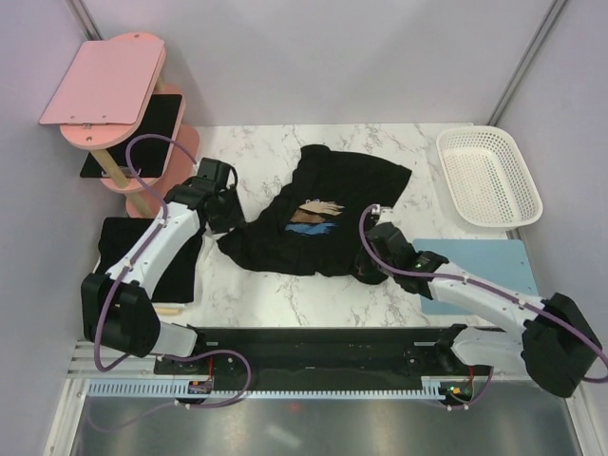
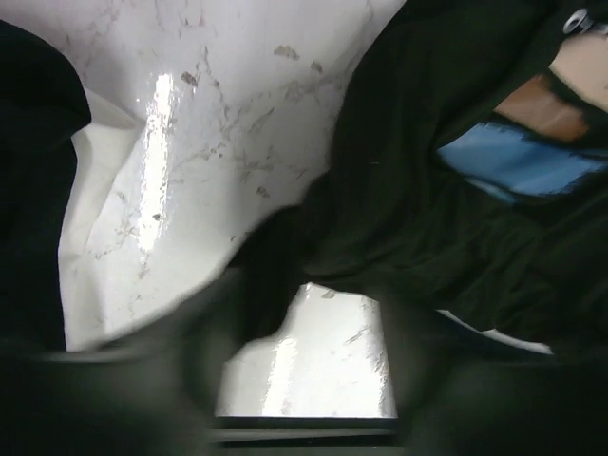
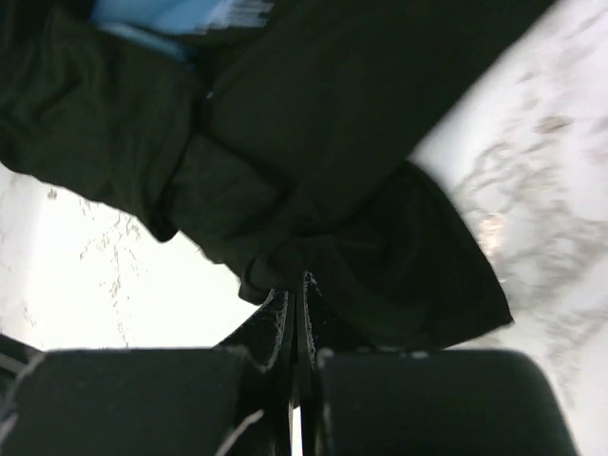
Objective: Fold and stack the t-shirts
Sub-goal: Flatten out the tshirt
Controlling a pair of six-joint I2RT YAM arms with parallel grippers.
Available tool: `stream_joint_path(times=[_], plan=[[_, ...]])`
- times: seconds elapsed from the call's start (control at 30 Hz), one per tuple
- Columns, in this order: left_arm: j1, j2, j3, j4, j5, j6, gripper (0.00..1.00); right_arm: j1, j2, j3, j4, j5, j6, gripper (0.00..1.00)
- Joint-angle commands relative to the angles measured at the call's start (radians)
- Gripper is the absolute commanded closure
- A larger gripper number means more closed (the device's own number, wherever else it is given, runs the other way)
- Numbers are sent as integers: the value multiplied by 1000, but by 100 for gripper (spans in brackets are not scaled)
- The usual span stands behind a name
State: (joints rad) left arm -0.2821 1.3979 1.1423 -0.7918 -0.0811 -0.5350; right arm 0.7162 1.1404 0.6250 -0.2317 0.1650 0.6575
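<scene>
A black t-shirt with a blue, white and tan chest print [image 1: 318, 217] lies crumpled in the middle of the marble table. A second black t-shirt [image 1: 142, 255] lies flat at the left. My left gripper [image 1: 225, 209] is at the printed shirt's left edge. In the left wrist view its blurred fingers [image 2: 204, 356] stand wide apart over the marble, with a fold of the shirt [image 2: 408, 209] just ahead. My right gripper [image 1: 370, 268] is at the shirt's near right corner. In the right wrist view [image 3: 296, 283] it is shut on a bunched fold of the shirt [image 3: 313, 142].
A white basket [image 1: 489, 176] stands at the back right. A light blue mat [image 1: 480, 258] lies under the right arm. A pink tiered stand [image 1: 104, 81] at the back left holds a thin black board [image 1: 152, 122]. A wooden stick lies at the near left.
</scene>
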Motion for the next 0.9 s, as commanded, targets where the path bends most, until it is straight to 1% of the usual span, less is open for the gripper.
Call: stream_joint_path(times=[0.0,0.07,0.13,0.2,0.23,0.27,0.3,0.33,0.37,0.4,0.43,0.47,0.53,0.57,0.63,0.67,0.73,0.77,0.83,0.87], plan=[[14,6,117,-18,-60,-22,1,116,140,50,144,-22,45,100],[14,1,143,-27,-69,-19,0,188,192,85,157,-25,56,100],[15,-5,149,-26,-68,-13,0,232,263,108,189,-53,56,99],[15,-4,154,-18,-46,-5,0,282,309,143,221,-74,45,77],[14,0,154,-11,-34,10,0,298,315,157,223,-64,37,68],[14,9,152,2,-20,16,0,311,314,185,223,-47,28,50],[11,16,151,6,0,23,0,312,300,196,213,-32,7,42],[9,24,148,11,7,33,0,310,286,212,200,37,-7,34],[4,30,142,22,20,41,0,304,263,255,178,78,-30,19],[-5,42,137,28,24,46,0,292,253,278,136,118,-62,11],[-11,47,129,37,27,52,0,273,243,298,123,154,-82,7],[-20,52,114,46,32,58,0,214,231,333,115,156,-94,2],[-52,62,103,80,43,61,0,137,234,370,109,115,-130,2],[-64,67,91,89,49,61,0,55,252,413,111,93,-140,2],[-106,88,85,114,52,63,0,-18,284,462,103,61,-179,2],[-120,93,83,120,49,61,0,-74,327,517,101,33,-194,2],[-163,119,85,134,40,56,0,-121,381,577,95,1,-216,2],[-175,128,85,137,29,53,0,-159,439,637,94,-27,-234,2],[-209,154,82,152,27,47,1,-193,504,705,94,-64,-246,2],[-219,164,82,155,21,47,1,-222,569,769,94,-77,-251,2]])
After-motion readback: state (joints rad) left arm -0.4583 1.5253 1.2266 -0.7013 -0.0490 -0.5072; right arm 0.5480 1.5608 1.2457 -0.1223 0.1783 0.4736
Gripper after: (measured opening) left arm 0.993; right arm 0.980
